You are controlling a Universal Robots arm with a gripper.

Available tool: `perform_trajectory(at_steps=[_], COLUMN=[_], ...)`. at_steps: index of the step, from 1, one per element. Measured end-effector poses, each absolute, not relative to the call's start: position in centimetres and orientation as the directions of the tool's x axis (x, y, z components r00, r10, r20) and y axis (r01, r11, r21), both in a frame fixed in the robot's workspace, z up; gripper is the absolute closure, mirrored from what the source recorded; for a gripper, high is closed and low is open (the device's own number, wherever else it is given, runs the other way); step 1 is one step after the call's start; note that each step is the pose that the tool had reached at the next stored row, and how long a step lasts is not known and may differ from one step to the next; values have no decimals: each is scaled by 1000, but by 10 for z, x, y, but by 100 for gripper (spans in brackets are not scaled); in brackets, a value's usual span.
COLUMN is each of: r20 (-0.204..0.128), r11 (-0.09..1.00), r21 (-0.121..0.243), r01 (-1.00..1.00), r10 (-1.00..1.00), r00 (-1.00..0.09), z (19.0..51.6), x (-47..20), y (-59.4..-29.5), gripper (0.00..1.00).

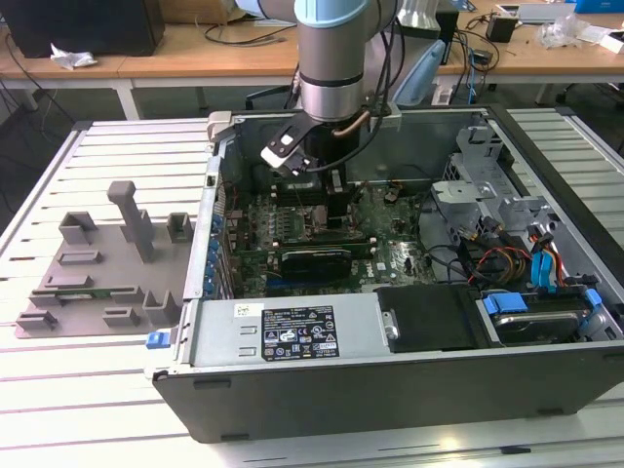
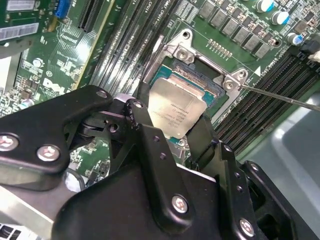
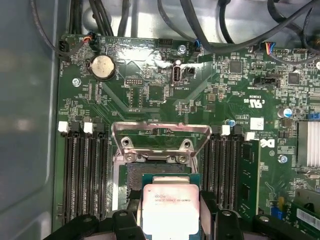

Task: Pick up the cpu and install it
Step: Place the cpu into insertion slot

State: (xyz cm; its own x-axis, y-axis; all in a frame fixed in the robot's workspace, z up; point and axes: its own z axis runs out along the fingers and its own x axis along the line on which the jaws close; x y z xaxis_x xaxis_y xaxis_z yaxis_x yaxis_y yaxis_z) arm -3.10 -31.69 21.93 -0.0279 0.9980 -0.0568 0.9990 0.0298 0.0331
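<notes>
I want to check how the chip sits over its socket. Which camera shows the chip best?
The second wrist view: most of the chip shows, held by the tool over the socket. The first wrist view sees it straight on but cut off at the picture's edge. The exterior view gives the tool inside the case.

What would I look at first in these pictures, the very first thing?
The shiny silver cpu catches the eye first, pinched between the black jaws right over the open socket on the green motherboard. In the exterior view, the big grey robot arm reaches down into the open computer case on the table.
</notes>
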Motion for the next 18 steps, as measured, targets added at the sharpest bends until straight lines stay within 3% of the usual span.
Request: perform_trajectory(at_steps=[18], r20=[-50], r11=[8], r21=[17], r01=[1000], r10=[999], r00=[-7], z=[199], x=[-29], y=[-309], gripper=[45])
